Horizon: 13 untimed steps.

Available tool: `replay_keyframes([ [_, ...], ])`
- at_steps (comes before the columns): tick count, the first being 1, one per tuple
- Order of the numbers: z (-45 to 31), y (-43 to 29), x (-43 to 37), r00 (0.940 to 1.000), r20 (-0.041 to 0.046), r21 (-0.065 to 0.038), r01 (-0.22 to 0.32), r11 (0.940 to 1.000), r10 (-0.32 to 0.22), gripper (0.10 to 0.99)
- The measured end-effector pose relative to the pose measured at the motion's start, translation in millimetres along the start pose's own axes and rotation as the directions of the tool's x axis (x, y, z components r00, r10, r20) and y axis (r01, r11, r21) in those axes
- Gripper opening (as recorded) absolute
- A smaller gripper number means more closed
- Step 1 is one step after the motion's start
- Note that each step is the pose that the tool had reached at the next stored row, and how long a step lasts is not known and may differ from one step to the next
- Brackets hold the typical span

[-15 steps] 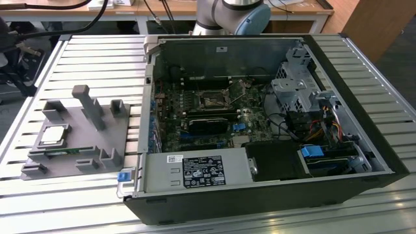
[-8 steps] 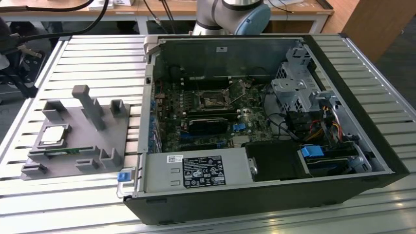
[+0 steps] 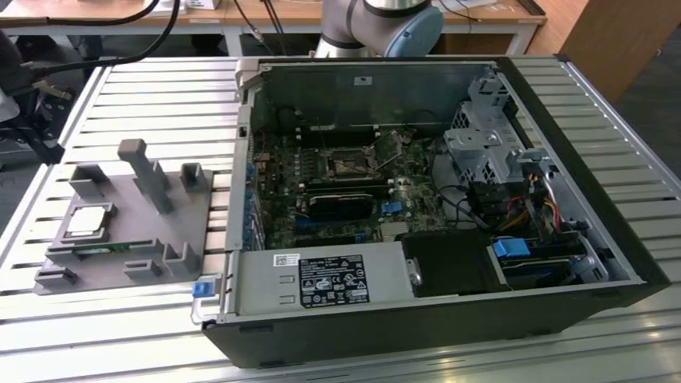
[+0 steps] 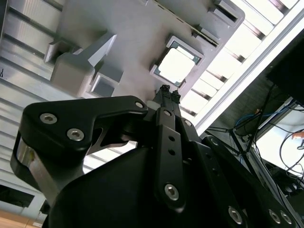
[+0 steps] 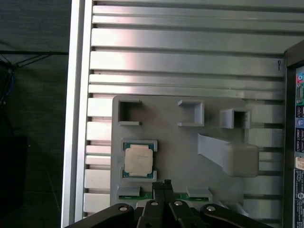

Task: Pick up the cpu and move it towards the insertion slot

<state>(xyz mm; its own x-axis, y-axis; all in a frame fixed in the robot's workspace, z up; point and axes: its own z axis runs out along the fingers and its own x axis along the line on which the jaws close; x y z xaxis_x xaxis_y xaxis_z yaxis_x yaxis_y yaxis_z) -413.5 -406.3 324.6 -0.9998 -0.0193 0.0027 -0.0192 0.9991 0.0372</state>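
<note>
Cpu (image 5: 138, 159) lies flat, silvery top up, in grey tray (image 5: 180, 145).

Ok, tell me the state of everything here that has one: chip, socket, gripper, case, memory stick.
Silvery square cpu: seated flat in a recess of the grey plastic holder, not gripped.
Black gripper: shut, empty, apart from the cpu.
Square black insertion slot: on the motherboard; frame latch state too small to tell.
Black computer case: lying on its side, side panel off.
Narrow green memory stick: lying in the holder's edge groove.
</note>
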Motion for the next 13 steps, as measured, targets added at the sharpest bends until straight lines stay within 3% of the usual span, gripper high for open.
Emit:
replay_keyframes([
  [13,11.9,-1.9,1.6,1.0,0.0,0.0,0.0,1.0,0.0,0.106],
])
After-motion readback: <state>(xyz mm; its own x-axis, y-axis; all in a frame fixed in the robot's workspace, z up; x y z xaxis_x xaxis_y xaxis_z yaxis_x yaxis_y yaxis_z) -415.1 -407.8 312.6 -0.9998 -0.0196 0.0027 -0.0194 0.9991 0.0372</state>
